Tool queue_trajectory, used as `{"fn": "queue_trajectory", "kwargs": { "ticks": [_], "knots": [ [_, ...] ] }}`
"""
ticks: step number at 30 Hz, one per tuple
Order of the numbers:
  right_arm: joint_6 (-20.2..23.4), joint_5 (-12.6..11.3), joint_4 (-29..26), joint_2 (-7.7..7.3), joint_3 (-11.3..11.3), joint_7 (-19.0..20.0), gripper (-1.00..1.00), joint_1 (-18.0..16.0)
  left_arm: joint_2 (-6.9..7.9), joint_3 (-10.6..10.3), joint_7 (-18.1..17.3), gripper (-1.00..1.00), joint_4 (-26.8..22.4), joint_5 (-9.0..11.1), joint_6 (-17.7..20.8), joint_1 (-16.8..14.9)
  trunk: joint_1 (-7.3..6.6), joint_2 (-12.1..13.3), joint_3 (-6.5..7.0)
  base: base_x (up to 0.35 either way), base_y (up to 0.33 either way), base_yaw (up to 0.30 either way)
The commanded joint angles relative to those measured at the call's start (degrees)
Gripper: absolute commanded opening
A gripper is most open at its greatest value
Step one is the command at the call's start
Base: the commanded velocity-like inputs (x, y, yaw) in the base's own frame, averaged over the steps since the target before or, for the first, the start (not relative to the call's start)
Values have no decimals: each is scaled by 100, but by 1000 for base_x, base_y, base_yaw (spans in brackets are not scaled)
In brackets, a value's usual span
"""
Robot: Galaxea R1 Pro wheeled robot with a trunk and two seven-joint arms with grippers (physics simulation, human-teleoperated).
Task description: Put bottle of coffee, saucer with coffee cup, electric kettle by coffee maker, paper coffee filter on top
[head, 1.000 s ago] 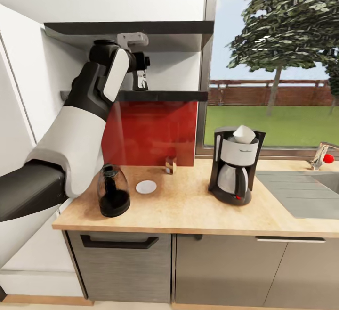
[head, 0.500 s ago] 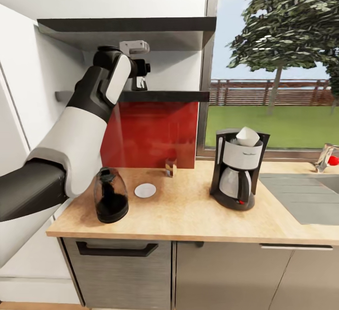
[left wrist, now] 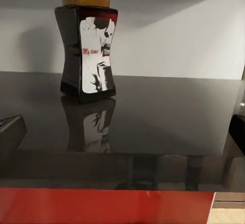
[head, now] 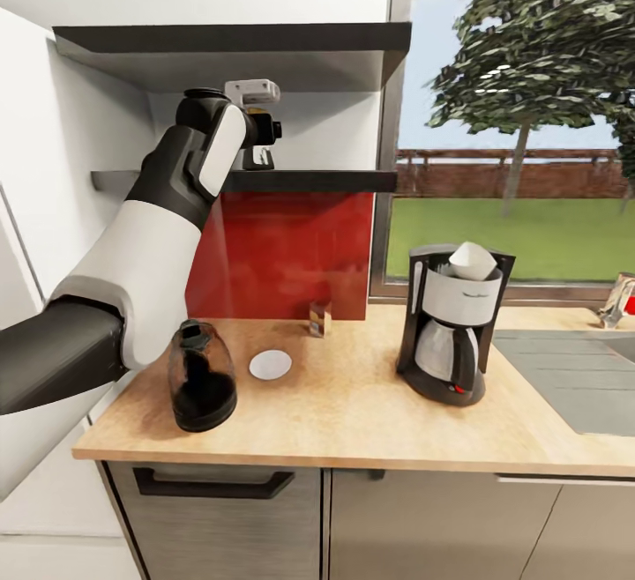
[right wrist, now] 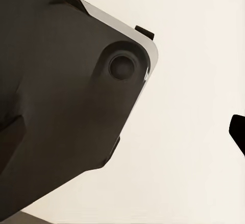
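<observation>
Our left pincer [head: 258,155] is raised to the dark shelf [head: 309,180] above the red backsplash [head: 282,249], at the shelf's front edge; we cannot tell how far its fingers stand apart, and nothing shows between them. In the left wrist view the coffee bottle [left wrist: 89,47] stands upright on the glossy shelf [left wrist: 168,116], set back near the white rear wall and well apart from the pincer; it is a dark, waisted jar with a tan lid and a printed label, and its reflection lies on the shelf in front of it. On the surface [head: 353,412] below, the kettle [head: 201,375] stands near the left edge, under our left forearm. The saucer [head: 270,365] lies flat just to the right of the kettle, apart from it. A small cup [head: 319,318] stands at the foot of the backsplash, behind the saucer and not on it. The coffee maker [head: 452,324] stands further right, before the window, with a white paper filter [head: 472,260] sitting in its top. The right wrist view shows a dark and white robot housing [right wrist: 66,96] against a pale background; we cannot tell the right pincer's opening.
</observation>
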Motion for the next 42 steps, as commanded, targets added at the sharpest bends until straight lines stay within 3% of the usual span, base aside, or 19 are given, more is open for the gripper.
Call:
{"fn": "queue_trajectory", "kwargs": {
  "ticks": [1,28,37,42],
  "knots": [
    [-34,-15,18,-1,47,10,100,-9,0,-8,53,100,-3,61,12,-6,2,-8,-10,38,0,0],
    [-33,-13,18,-1,51,10,100,1,0,-8,76,100,-50,38,19,-6,2,-8,-10,93,0,0],
    [-36,-13,18,-1,52,10,100,2,0,-8,81,100,-92,-247,29,-6,2,-8,-10,60,25,0],
    [-36,-13,18,-1,52,10,100,2,0,-8,79,100,-92,-278,29,-6,2,-8,-10,82,60,0]
  ]
}}
